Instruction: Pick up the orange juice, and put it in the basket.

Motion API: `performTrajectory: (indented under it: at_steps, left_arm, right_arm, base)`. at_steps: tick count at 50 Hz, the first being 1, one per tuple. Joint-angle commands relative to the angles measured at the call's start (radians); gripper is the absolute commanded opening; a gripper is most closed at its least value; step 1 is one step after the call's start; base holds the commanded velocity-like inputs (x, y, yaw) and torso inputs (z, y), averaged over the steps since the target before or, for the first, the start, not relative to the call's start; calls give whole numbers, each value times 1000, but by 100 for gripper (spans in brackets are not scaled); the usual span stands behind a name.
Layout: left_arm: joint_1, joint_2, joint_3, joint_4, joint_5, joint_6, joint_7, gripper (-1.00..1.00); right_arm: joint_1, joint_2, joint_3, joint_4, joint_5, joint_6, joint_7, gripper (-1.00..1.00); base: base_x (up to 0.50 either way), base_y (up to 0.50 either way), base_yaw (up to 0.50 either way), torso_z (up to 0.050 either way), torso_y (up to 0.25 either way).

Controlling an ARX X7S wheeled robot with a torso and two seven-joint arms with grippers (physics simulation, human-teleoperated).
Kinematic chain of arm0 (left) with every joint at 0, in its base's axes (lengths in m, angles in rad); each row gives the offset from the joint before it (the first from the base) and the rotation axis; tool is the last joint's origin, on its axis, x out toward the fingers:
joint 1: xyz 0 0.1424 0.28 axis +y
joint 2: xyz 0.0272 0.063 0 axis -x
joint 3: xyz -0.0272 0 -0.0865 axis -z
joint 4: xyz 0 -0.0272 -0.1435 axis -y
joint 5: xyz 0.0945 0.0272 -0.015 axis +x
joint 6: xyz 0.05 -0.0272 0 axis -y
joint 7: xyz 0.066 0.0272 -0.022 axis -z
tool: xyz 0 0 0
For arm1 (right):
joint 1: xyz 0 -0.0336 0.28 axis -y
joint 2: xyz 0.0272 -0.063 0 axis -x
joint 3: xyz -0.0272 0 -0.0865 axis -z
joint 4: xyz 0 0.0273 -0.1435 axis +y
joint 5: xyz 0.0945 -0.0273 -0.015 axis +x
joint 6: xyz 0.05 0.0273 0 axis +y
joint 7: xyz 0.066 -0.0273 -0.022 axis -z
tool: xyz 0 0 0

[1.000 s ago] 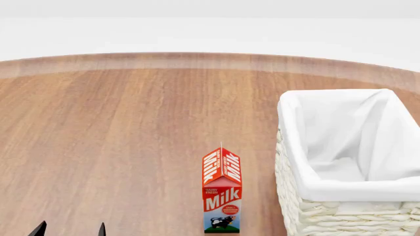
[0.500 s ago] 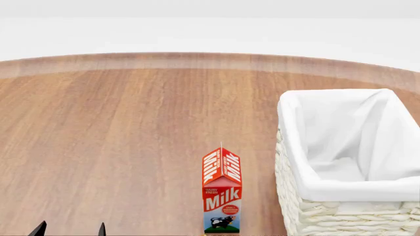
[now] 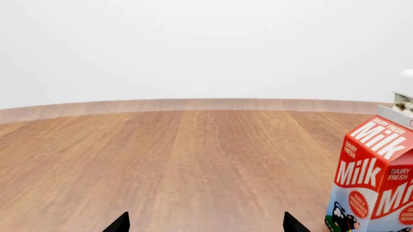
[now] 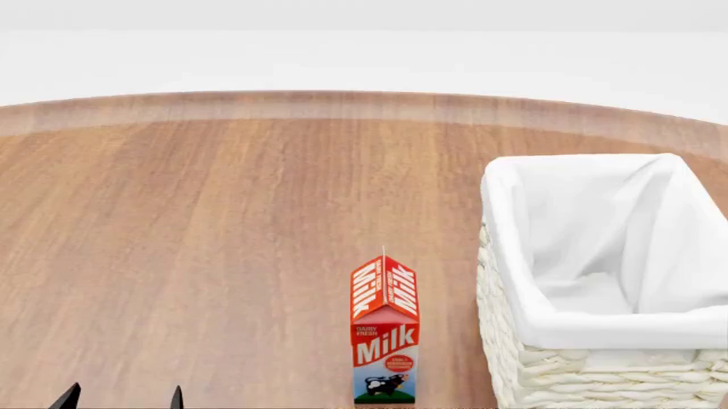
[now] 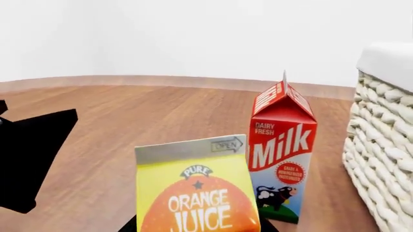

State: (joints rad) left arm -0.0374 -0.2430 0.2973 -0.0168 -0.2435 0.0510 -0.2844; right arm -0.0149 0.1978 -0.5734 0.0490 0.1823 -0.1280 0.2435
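The orange juice (image 5: 197,193), a yellow-and-orange carton, fills the near part of the right wrist view and leans slightly. My right gripper (image 5: 200,228) has a dark finger against each side of it and looks shut on it. The carton and right gripper are out of the head view. The cream wicker basket (image 4: 592,328) with white lining stands at the right, and its woven wall shows in the right wrist view (image 5: 387,125). My left gripper (image 4: 122,397) is open and empty at the near left, its tips wide apart in the left wrist view (image 3: 204,223).
A red-and-white Milk carton (image 4: 384,332) stands upright just left of the basket, behind the juice in the right wrist view (image 5: 282,154) and beside the left gripper (image 3: 374,179). The wooden table (image 4: 205,221) ends at a curved far edge. A black arm part (image 5: 32,159) shows.
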Motion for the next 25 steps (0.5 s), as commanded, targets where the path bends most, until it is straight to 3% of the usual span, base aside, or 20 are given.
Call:
performTrajectory:
  at_steps: [1,25]
  left_arm:
    - [-1,-3,5,0,-3,1,-4,100]
    - [-3,-10,14,-1,-10,4,-12,100]
  right_arm:
    - [-15,26,-3,-117,-46,39,23,-100]
    - [-59,84,15,-402,-41,129,82,-100]
  base:
    - [0,0,0,0,0]
    - [0,0,0,0,0]
